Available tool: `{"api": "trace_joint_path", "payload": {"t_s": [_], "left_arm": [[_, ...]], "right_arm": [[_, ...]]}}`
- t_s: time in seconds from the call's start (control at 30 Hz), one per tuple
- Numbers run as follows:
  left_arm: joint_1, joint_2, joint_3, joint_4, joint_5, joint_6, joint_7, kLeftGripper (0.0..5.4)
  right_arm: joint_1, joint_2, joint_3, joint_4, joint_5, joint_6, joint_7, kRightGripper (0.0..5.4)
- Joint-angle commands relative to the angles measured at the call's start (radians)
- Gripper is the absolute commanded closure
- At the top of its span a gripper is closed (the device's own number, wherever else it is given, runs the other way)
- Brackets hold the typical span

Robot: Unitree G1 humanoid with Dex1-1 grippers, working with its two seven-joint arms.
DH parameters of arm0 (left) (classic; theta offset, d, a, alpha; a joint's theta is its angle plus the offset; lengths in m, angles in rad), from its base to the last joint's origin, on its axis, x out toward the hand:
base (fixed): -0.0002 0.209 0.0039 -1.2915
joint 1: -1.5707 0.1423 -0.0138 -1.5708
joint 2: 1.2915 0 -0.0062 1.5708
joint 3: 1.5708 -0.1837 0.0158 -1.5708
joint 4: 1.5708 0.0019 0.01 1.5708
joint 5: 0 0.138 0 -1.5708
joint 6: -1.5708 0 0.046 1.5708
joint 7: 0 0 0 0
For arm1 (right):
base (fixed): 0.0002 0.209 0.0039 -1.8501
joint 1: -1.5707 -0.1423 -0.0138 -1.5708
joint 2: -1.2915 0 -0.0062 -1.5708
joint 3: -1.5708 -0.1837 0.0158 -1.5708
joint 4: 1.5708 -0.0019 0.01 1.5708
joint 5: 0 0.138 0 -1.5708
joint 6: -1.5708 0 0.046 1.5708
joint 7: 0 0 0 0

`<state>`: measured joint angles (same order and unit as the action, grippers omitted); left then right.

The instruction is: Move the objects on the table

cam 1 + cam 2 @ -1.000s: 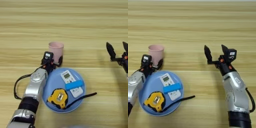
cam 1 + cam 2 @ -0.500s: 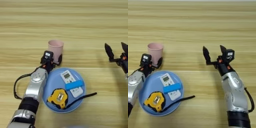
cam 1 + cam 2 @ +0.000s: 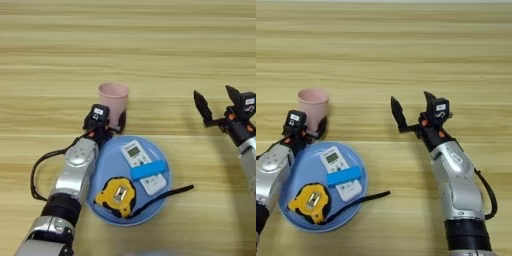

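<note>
Pale pink cup (image 3: 113, 98), bright blue block (image 3: 148, 169) over a white remote (image 3: 143, 165), yellow-and-black tape (image 3: 116, 195), all but the cup in a blue plate (image 3: 107, 162). Light wood-grain desk (image 3: 125, 45), black claws on silver arms.

Wooden table (image 3: 150, 45): pink cup (image 3: 113, 97), blue plate (image 3: 107, 165) on it.

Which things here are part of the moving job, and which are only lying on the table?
Job: pink cup, at the left gripper; white remote, blue block and tape measure, all on the plate.

Not job: blue plate. Right gripper open, apart over bare table.
</note>
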<state>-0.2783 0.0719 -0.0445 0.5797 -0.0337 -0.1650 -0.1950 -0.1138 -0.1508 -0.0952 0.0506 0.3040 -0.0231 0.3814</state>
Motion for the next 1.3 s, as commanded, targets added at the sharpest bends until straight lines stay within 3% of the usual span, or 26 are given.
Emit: {"api": "trace_joint_path", "payload": {"t_s": [0.03,0.37,0.57,0.77,1.3], "left_arm": [[-0.016,0.000,0.001,0.032,0.019,-0.040,0.007,1.48],[-0.040,-0.012,0.015,0.080,0.018,-0.166,0.021,1.48],[-0.062,-0.027,0.046,0.146,-0.038,-0.142,-0.030,1.48],[-0.058,-0.033,0.048,0.155,-0.056,-0.098,-0.070,1.48],[-0.041,-0.033,0.032,0.141,-0.035,-0.070,-0.087,1.48]], "right_arm": [[-0.004,0.012,0.006,0.007,-0.001,-0.014,0.004,0.00],[0.005,0.025,0.030,0.003,-0.006,-0.026,0.014,0.00],[0.006,0.028,0.028,-0.003,-0.002,-0.024,0.018,0.00],[0.011,0.026,0.027,-0.012,0.001,-0.018,0.023,0.00],[0.013,0.022,0.023,-0.012,0.005,-0.015,0.029,0.00]]}}
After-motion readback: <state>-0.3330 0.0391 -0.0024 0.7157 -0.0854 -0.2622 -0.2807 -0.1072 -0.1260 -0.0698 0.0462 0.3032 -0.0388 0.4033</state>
